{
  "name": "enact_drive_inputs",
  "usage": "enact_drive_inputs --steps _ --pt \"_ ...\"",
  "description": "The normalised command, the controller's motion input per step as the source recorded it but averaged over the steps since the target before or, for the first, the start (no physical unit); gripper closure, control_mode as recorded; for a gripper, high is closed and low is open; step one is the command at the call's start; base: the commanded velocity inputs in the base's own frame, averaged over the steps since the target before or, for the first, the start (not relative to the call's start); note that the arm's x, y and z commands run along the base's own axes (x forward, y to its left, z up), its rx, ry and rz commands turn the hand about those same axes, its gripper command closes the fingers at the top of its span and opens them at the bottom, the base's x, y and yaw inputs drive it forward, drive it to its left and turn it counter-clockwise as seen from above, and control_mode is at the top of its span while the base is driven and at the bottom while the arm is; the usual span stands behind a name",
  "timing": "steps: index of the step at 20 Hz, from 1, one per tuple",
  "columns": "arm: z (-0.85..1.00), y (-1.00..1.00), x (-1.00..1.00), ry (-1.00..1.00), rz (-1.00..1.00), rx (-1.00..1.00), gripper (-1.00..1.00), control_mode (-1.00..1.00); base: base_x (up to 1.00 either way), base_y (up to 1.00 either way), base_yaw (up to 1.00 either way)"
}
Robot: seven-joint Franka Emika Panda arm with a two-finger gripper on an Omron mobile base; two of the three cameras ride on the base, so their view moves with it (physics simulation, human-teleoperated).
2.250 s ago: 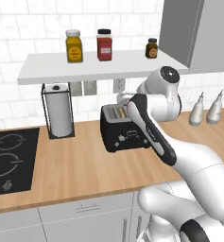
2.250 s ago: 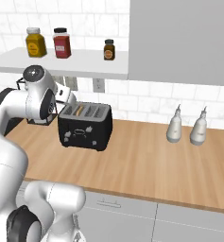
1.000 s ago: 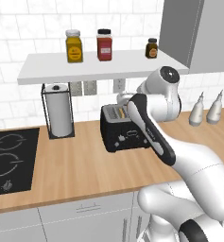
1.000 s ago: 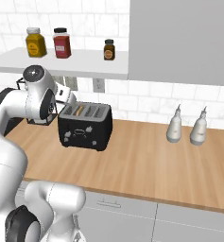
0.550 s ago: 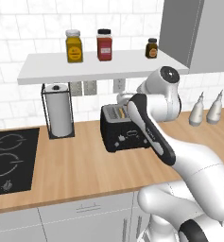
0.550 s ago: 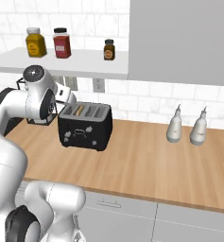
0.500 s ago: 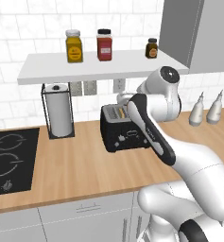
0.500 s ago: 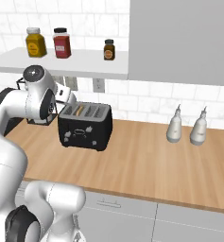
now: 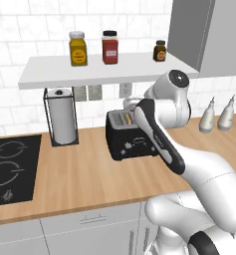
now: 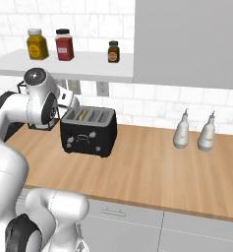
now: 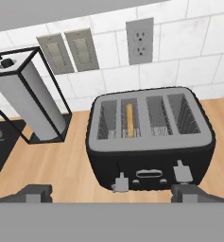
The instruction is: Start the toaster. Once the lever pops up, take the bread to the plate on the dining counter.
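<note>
Glossy black, the toaster (image 9: 131, 134) stands on the wooden worktop (image 9: 84, 179) in my left base view, beside the paper towel holder (image 9: 61, 117). The arm's forearm crosses in front of the toaster's right end, so I cannot read the fingers from here.

In the right base view, the toaster (image 10: 88, 131) sits just in front of the hand, with the bread (image 10: 81, 114) visible as a tan strip in a slot near its left end. Two pale bottles (image 10: 182, 134) stand close together to the right.

In the hand view, the gripper (image 11: 112, 193) hangs above the front face with its fingertips (image 11: 37, 192) spread wide and nothing between them. The bread (image 11: 129, 120) sits low in the second slot from the left. Two levers (image 11: 120, 182) project from the face, one left, one right.

Risk, as I judge it: pressing the right lever would start the empty slot pair. A descent off-centre could let a fingertip slip off the small lever or shove the toaster back toward the wall.
</note>
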Motion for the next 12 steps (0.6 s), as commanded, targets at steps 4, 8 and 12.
enact_drive_inputs --steps 4,8,12 --pt "0.0 0.0 0.0 0.0 0.0 0.0 -1.0 -1.0 0.0 0.0 0.0" --pt "0.0 0.0 0.0 0.0 0.0 0.0 -1.0 -1.0 0.0 0.0 0.0" --pt "0.0 0.0 0.0 0.0 0.0 0.0 -1.0 -1.0 0.0 0.0 0.0"
